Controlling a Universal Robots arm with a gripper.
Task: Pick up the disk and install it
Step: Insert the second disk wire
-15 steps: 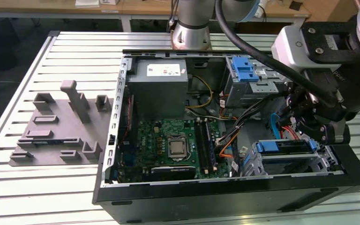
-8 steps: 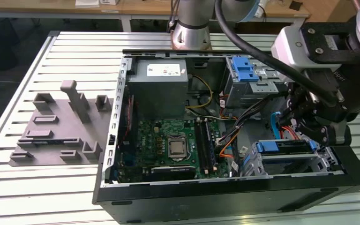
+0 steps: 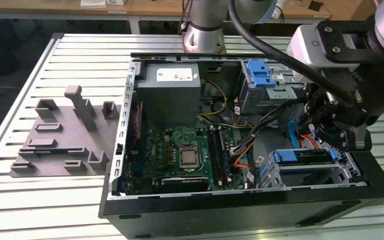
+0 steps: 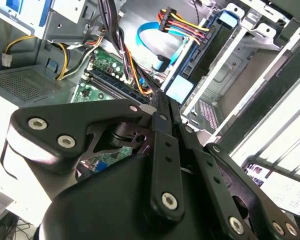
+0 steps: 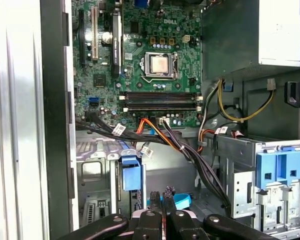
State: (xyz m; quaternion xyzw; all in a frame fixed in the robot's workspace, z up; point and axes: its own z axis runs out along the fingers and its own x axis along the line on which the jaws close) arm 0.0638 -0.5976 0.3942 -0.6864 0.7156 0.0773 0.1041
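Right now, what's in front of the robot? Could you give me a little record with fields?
setting: open computer case lying on a slatted table
gripper: shut, down inside the case at the exterior view's right
disk: blue-framed, sitting in the drive cage just under the gripper
inside the case: green motherboard, grey power supply box, bundles of cables
beside the case: grey moulded fixture, at the exterior view's left

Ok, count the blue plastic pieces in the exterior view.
2: a latch on the upper drive cage, a caddy front in the lower bay. More may be hidden.
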